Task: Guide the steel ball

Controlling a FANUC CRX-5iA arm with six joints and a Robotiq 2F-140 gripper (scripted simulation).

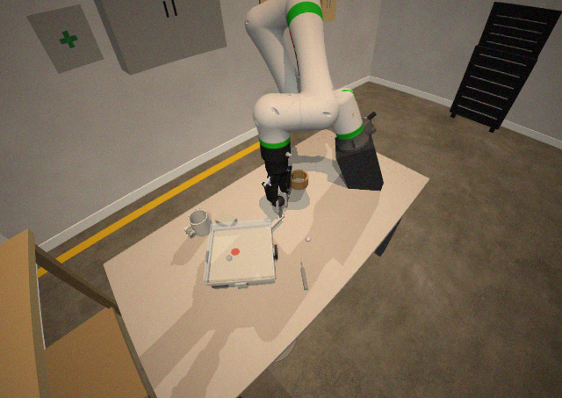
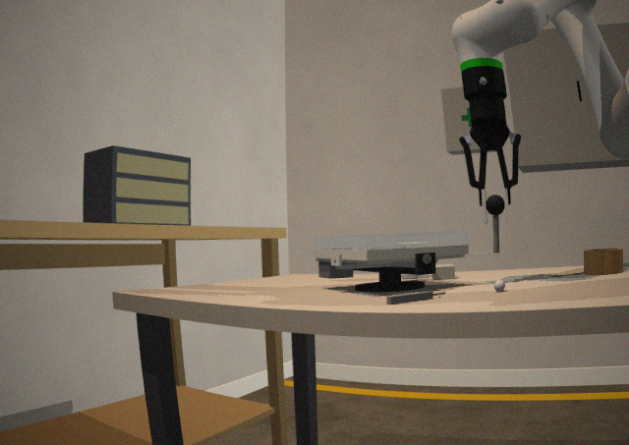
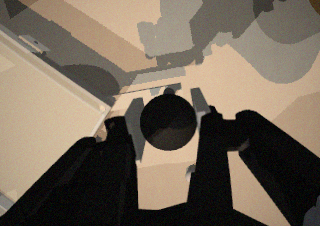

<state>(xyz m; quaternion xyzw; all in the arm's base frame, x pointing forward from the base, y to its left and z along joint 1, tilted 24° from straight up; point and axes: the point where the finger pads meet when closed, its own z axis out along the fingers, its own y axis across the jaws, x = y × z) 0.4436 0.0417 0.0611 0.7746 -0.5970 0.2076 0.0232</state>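
Note:
The square clear-lidded plate (image 1: 209, 254) (image 2: 385, 251) (image 3: 34, 133) sits on a black pedestal on the table and looks about level. Under the lid, the steel ball (image 1: 229, 257) lies just beside the red printed spot (image 1: 234, 251), on its near-left side. A thin upright lever with a black ball knob (image 1: 281, 200) (image 2: 495, 204) (image 3: 168, 122) stands at the plate's far right corner. My gripper (image 1: 279, 204) (image 2: 493, 198) (image 3: 169, 108) points straight down and is shut on this knob.
A small white ball (image 1: 308, 238) (image 2: 499, 286) lies loose on the table to the right of the plate. A grey mug (image 1: 198, 221) and a flat pad (image 1: 226, 219) lie behind the plate. There is a tape roll (image 1: 299, 177) (image 2: 602, 260) near the arm's base and a grey pen (image 1: 303, 276) at the front right.

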